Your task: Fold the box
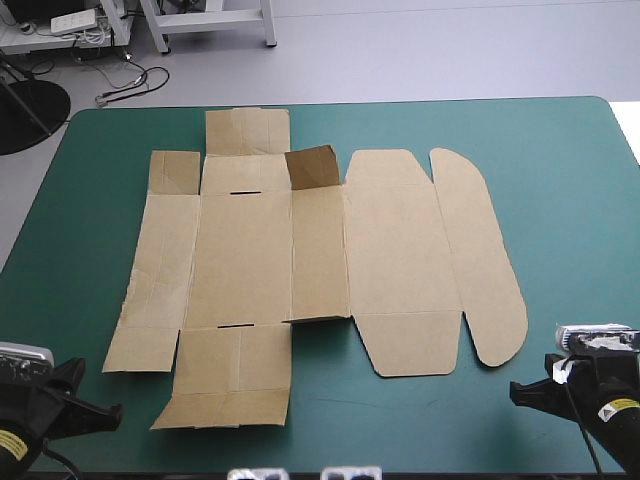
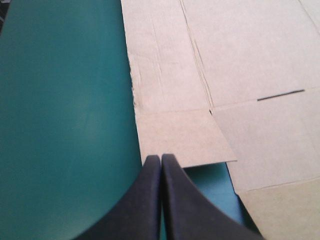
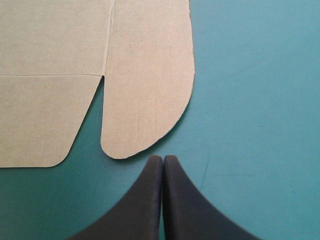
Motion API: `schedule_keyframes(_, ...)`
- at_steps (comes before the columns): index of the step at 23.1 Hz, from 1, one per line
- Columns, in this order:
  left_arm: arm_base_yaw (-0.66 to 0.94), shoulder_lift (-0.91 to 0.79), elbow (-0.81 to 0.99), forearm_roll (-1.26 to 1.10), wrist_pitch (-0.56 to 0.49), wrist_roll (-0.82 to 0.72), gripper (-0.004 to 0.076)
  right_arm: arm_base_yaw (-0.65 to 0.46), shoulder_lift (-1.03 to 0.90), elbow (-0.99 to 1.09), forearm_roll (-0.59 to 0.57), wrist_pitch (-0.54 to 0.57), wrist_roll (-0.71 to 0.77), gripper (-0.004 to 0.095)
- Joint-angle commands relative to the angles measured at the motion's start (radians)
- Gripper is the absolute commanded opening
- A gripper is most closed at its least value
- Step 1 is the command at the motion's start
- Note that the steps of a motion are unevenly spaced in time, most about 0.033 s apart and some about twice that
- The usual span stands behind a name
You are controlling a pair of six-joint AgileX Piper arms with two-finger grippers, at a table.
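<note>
High view shows the box (image 1: 300,260) flat on the tabletop (image 1: 560,200), long axis left to right, just ahead of both pairs of jaws, shut and empty at the near corners, neither clearly nearer.

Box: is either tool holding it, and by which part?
Nothing is held. The left tool and the right tool are both shut on nothing, short of the box, which lies unfolded.

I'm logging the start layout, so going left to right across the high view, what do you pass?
The left gripper, shut, at the near left corner → the flat brown box, its one raised flap near the middle, its rounded flap rightmost → the right gripper, shut.
</note>
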Motion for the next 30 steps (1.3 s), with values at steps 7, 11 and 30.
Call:
schedule_keyframes(7,-0.005,0.406,-0.332,0.007,-0.063,-0.021,-0.0010,0.001,0.007,-0.028,0.011,-0.051,-0.001,-0.0015)
schedule_keyframes(11,-0.005,0.607,-0.421,0.096,-0.101,-0.087,-0.0009,0.001,0.007,-0.028,0.011,-0.051,-0.001,-0.0015)
schedule_keyframes(30,0.822,1.115,-0.590,-0.757,0.085,0.438,0.0015,0.001,0.007,-0.028,0.011,-0.051,-0.001,-0.0015)
